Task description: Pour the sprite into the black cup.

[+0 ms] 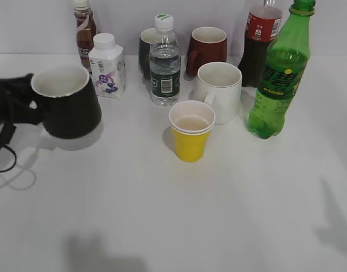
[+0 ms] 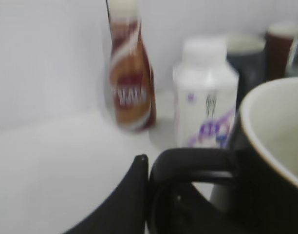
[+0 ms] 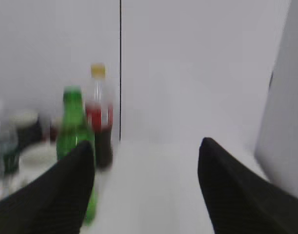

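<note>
The sprite point(image 1: 278, 73), a tall green bottle with a green cap, stands at the right of the table; it also shows in the right wrist view point(image 3: 73, 136). The black cup point(image 1: 68, 102), white inside, is at the left, lifted a little off the table. My left gripper point(image 1: 23, 107) is shut on its handle; in the left wrist view the cup point(image 2: 270, 156) fills the right side and one finger of the gripper point(image 2: 146, 180) presses on the handle. My right gripper point(image 3: 146, 151) is open and empty, to the right of the sprite, and is out of the exterior view.
A yellow paper cup point(image 1: 191, 131) stands mid-table, a white mug point(image 1: 219, 90) behind it. A water bottle point(image 1: 164, 62), a dark mug point(image 1: 146, 51), a dark red mug point(image 1: 207, 48), a cola bottle point(image 1: 258, 42), a white carton bottle point(image 1: 107, 65) and a brown bottle point(image 1: 84, 28) stand at the back.
</note>
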Motion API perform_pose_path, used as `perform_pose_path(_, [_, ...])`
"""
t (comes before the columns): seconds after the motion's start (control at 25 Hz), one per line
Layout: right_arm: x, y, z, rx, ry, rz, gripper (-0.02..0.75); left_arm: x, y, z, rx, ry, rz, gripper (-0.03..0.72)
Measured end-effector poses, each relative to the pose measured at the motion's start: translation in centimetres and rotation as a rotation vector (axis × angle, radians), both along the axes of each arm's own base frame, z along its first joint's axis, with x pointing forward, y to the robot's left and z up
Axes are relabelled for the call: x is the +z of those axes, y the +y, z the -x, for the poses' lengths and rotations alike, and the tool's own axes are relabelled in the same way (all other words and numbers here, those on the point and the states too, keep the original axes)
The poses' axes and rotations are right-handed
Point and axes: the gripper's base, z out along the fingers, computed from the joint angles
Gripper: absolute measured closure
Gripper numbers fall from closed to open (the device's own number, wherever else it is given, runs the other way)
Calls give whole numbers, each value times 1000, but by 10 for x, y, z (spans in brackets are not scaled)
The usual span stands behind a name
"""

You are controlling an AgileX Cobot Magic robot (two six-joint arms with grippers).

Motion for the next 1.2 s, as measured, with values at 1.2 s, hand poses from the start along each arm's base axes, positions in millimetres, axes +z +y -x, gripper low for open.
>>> perform_pose_path(1.2, [-154,52,-212,401,337,-14,76,63,5,28,9,-106,-70,639])
